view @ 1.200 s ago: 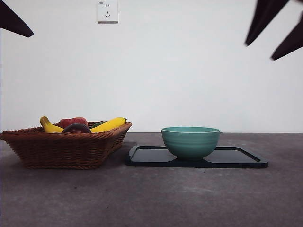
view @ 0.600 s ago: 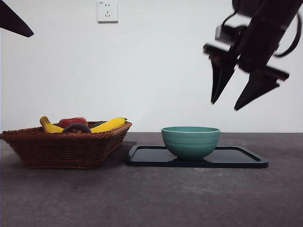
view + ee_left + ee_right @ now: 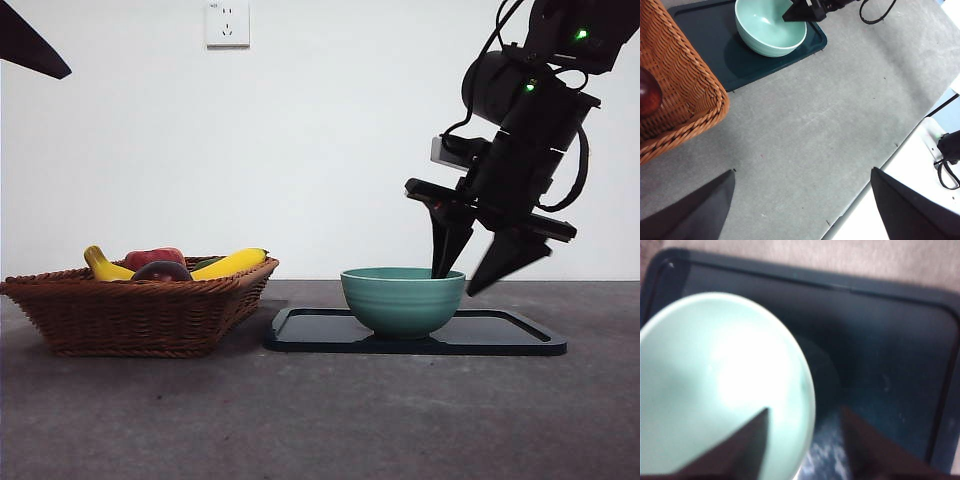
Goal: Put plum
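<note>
The plum (image 3: 162,271) is dark maroon and lies in the brown wicker basket (image 3: 140,310) at the left, in front of a brighter red fruit (image 3: 155,257). A dark maroon round fruit (image 3: 647,94) shows inside the basket's rim (image 3: 687,85) in the left wrist view. My right gripper (image 3: 455,283) is open and low over the green bowl (image 3: 400,300), with one jaw inside the rim and the other outside it. The right wrist view shows the right gripper (image 3: 805,412) astride the bowl's rim (image 3: 807,390). My left gripper (image 3: 802,172) is open and empty, high above the table.
The bowl stands on a dark tray (image 3: 510,335) right of the basket. Two yellow bananas (image 3: 230,264) lie in the basket. A wall socket (image 3: 227,23) is on the white wall. The left arm shows as a black tip (image 3: 30,45) at the top left. The table's edge (image 3: 880,165) shows in the left wrist view.
My right gripper has come down from the top right corner and to the left, and its jaws now straddle the bowl's right rim. The fruit, basket and left arm have not moved.
</note>
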